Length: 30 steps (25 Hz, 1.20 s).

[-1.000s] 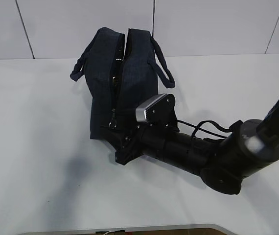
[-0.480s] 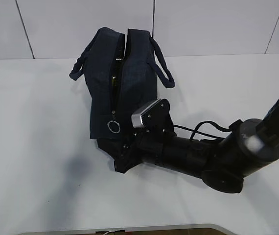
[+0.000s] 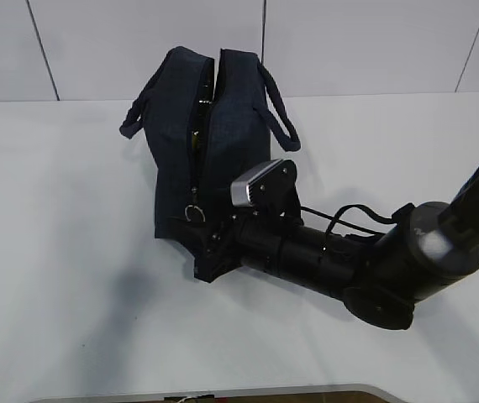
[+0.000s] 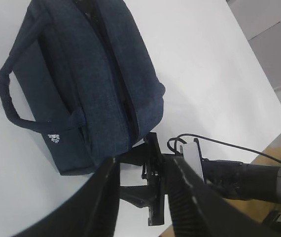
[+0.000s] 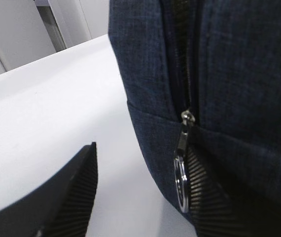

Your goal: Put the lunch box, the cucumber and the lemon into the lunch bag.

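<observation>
The dark navy lunch bag (image 3: 214,134) stands mid-table, a narrow dark gap along its top. Its metal ring pull (image 3: 193,212) hangs low on the near end. My right gripper (image 3: 208,252) is at that near end, open. In the right wrist view (image 5: 140,165) one finger (image 5: 207,197) rests against the bag (image 5: 239,74) right behind the ring pull (image 5: 181,177), and the other stands apart over bare table. My left gripper (image 4: 145,168) is open and empty, high above the bag (image 4: 81,74) and the right gripper (image 4: 153,190). The lunch box, cucumber and lemon are out of view.
The white table (image 3: 63,252) spreads around the bag, with a pale wall behind it. The table's front edge (image 3: 223,393) is near the bottom. The right arm (image 3: 374,269) lies low across the table at the right. The bag's two loop handles (image 3: 277,113) hang to either side.
My right gripper dipped toward the front edge half a second ago and has come back up against the bag's end. The ring pull swung down and back.
</observation>
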Motion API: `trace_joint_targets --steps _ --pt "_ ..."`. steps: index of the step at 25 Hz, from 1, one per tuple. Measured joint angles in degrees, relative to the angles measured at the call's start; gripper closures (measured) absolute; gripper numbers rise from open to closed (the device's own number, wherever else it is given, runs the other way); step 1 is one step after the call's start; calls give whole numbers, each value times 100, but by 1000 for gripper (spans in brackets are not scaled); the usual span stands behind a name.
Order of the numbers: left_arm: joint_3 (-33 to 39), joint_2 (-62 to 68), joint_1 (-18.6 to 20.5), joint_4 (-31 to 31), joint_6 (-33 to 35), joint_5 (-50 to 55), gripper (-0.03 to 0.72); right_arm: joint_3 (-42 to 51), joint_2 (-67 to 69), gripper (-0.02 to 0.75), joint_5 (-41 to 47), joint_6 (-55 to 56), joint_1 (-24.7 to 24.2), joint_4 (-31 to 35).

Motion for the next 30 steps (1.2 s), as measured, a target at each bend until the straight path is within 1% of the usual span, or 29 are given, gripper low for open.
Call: trace_joint_targets --steps 4,6,17,19,23,28,30 --pt "0 0 0 -90 0 0 450 0 0 367 27 0 0 81" --pt "0 0 0 -96 0 0 450 0 0 388 48 0 0 93" --pt "0 0 0 -137 0 0 450 0 0 406 163 0 0 180" --pt "0 0 0 -156 0 0 450 0 4 431 203 0 0 194" --pt "0 0 0 -165 0 0 450 0 4 518 314 0 0 215" --pt "0 0 0 -173 0 0 450 0 4 547 472 0 0 226" --pt "0 0 0 -173 0 0 450 0 4 589 585 0 0 226"
